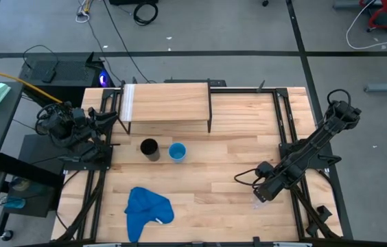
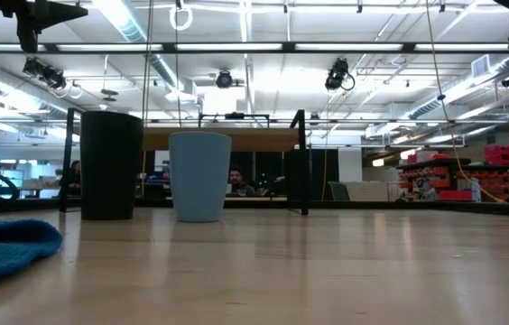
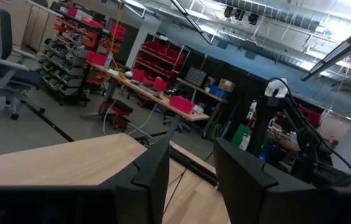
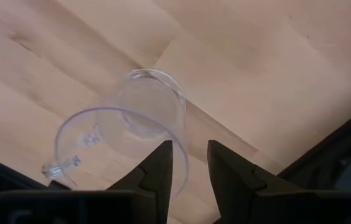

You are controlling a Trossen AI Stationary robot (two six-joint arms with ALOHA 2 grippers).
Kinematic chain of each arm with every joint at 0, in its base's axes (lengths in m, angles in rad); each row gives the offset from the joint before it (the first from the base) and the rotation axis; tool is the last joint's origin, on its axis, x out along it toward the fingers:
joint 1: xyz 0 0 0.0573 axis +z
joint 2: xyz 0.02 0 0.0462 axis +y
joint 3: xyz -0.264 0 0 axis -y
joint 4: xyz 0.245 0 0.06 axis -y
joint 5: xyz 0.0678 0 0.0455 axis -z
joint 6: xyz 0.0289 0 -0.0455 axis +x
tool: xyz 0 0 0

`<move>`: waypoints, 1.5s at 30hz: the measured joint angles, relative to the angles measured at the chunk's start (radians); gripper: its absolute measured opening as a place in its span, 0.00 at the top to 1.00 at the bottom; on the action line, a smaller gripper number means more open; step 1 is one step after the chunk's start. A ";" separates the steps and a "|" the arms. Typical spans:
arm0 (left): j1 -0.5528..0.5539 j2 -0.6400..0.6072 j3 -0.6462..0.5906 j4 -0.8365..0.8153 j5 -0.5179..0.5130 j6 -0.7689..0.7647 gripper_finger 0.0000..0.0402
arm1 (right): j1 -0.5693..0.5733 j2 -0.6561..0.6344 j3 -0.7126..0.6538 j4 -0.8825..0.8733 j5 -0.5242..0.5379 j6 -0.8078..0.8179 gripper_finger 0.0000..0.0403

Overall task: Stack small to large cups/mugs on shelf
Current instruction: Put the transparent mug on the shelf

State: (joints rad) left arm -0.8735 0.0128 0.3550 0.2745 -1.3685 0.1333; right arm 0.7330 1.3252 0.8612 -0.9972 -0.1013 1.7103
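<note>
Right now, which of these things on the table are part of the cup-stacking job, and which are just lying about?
Part of the job:
- black cup
- light-blue cup
- clear cup, just ahead of the right end effector
- shelf at the table's back

Just lying about:
- blue cloth near the front edge
- cables on the floor

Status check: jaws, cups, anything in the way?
Left gripper parked open. Right gripper open over clear cup. Black cup, blue cup before shelf. Nothing blocking.
</note>
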 joint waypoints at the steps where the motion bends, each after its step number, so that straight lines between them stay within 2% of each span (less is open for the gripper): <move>1: 0.000 0.000 0.000 0.000 0.000 0.000 0.67 | 0.000 0.003 0.000 0.006 0.004 0.000 0.73; 15: 0.000 0.000 0.000 0.000 0.000 -0.002 0.67 | -0.002 0.057 0.000 0.027 0.018 0.000 0.75; 19: 0.000 0.000 0.000 -0.005 0.000 -0.019 0.66 | -0.004 0.057 0.000 0.028 0.018 0.004 0.81; 26: 0.000 0.000 0.000 -0.012 0.000 -0.021 0.68 | -0.004 0.057 0.000 0.028 0.018 0.020 0.97; 32: 0.000 0.000 0.000 -0.012 0.000 -0.021 0.67 | -0.028 0.057 0.005 0.028 0.019 0.017 0.98; 36: 0.000 0.000 0.000 -0.012 0.000 -0.021 0.67 | -0.099 0.057 0.048 0.030 0.022 -0.083 0.99; 40: 0.000 0.000 0.000 -0.011 0.000 -0.020 0.67 | -0.219 0.057 0.112 0.015 0.025 -0.265 0.99; 45: 0.000 0.000 0.000 -0.011 0.000 -0.020 0.68 | -0.403 0.057 0.217 -0.089 0.061 -0.517 0.99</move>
State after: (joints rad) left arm -0.8737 0.0128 0.3550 0.2630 -1.3685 0.1131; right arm 0.3303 1.3819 1.0779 -1.0863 -0.0404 1.1938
